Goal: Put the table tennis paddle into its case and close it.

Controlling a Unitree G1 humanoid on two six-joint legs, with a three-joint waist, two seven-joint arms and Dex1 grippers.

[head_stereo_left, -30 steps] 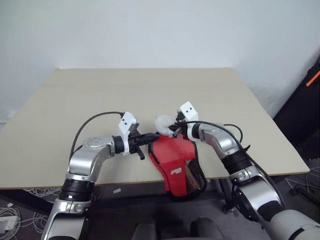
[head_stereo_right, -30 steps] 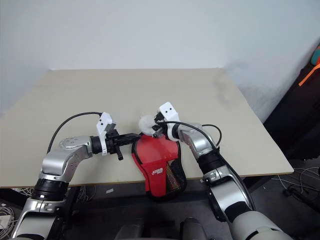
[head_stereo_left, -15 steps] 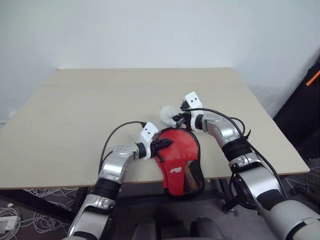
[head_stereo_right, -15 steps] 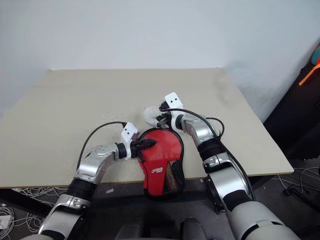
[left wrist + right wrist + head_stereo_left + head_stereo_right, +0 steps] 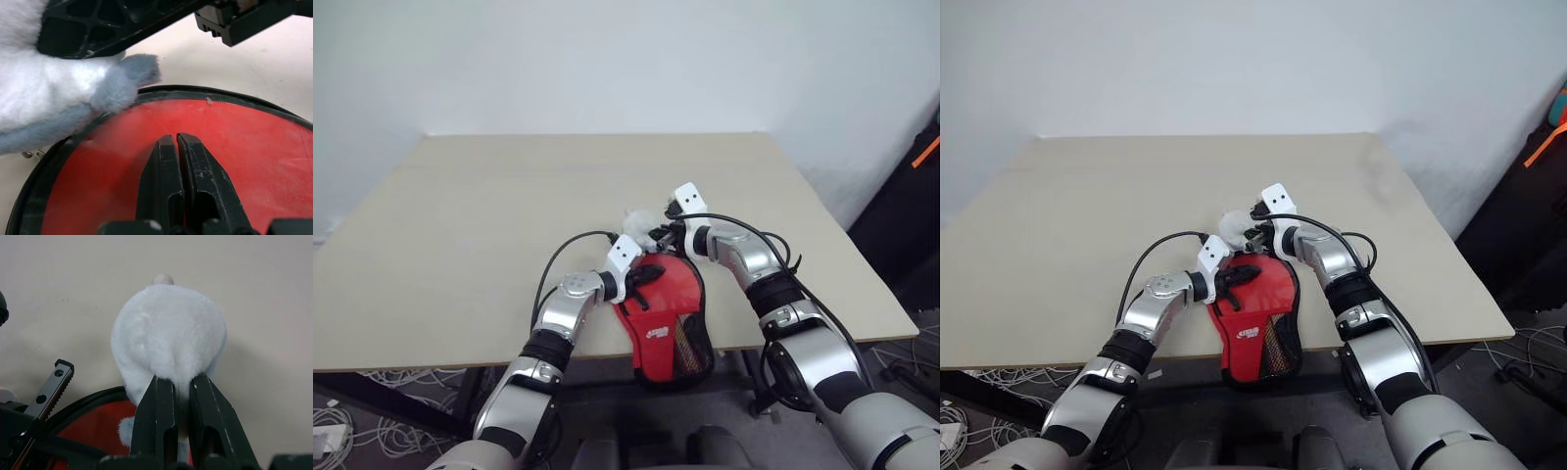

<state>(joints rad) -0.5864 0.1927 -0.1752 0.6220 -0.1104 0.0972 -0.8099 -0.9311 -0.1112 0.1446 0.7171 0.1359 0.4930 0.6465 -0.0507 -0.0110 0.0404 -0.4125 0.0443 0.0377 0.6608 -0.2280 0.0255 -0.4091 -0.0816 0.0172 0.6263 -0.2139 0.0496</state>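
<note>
Since a second ago, when it was pinching the case's black edge out to the robot's left, the left gripper [image 5: 175, 138] has swung inward and now rests on top of the red face of the case [image 5: 662, 311], its fingers pressed shut together with nothing between them. The case lies at the near edge of the table [image 5: 489, 215], its narrow mesh-pocket end hanging over the front, and its rim now looks flatter and closed over the round end, where earlier it gaped. The paddle itself cannot be seen; it is probably inside. The right gripper [image 5: 181, 382] has kept its place at the far end of the case, nearly closed on a fluffy white puff [image 5: 168, 340] that sits just beyond the black rim; this puff seems to hang from the zip, though the link is hidden. I judge the bat is stowed and the flap is being held down, so what is left is drawing the zip round the rim, with the left gripper steadying the pouch so it does not slide off the edge
</note>
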